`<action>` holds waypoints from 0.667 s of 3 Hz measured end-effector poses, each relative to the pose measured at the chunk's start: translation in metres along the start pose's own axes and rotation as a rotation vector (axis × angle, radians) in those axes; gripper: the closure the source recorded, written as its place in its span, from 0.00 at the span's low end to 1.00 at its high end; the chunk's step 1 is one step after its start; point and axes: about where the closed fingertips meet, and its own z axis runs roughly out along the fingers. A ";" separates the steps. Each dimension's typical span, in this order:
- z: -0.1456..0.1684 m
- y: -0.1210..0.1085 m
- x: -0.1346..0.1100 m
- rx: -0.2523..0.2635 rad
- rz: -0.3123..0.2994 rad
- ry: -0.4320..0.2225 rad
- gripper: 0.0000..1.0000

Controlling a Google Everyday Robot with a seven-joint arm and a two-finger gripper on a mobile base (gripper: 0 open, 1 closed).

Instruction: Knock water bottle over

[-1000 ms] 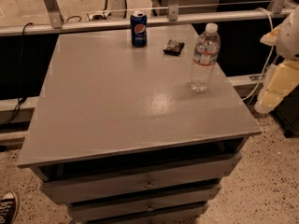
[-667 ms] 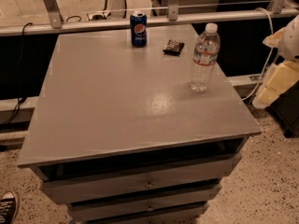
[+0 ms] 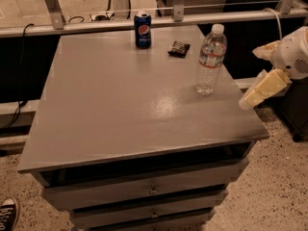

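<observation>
The water bottle is clear ribbed plastic with a white cap and a white-and-red label band. It stands upright near the right edge of the grey table. My gripper hangs off the table's right edge, to the right of the bottle and a little apart from it. Its two cream fingers are spread apart with nothing between them. A blue Pepsi can stands upright at the back of the table.
A small dark snack packet lies between the can and the bottle. A metal rail runs behind the table. Drawers sit under the top. A shoe shows at the bottom left on the speckled floor.
My gripper has moved left, closer to the table's right edge and the bottle. The bottle, can and packet have not moved.
</observation>
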 end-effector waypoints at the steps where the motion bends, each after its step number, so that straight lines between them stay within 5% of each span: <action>1: 0.023 0.000 -0.022 -0.029 0.013 -0.119 0.00; 2: 0.041 0.002 -0.044 -0.054 0.015 -0.201 0.00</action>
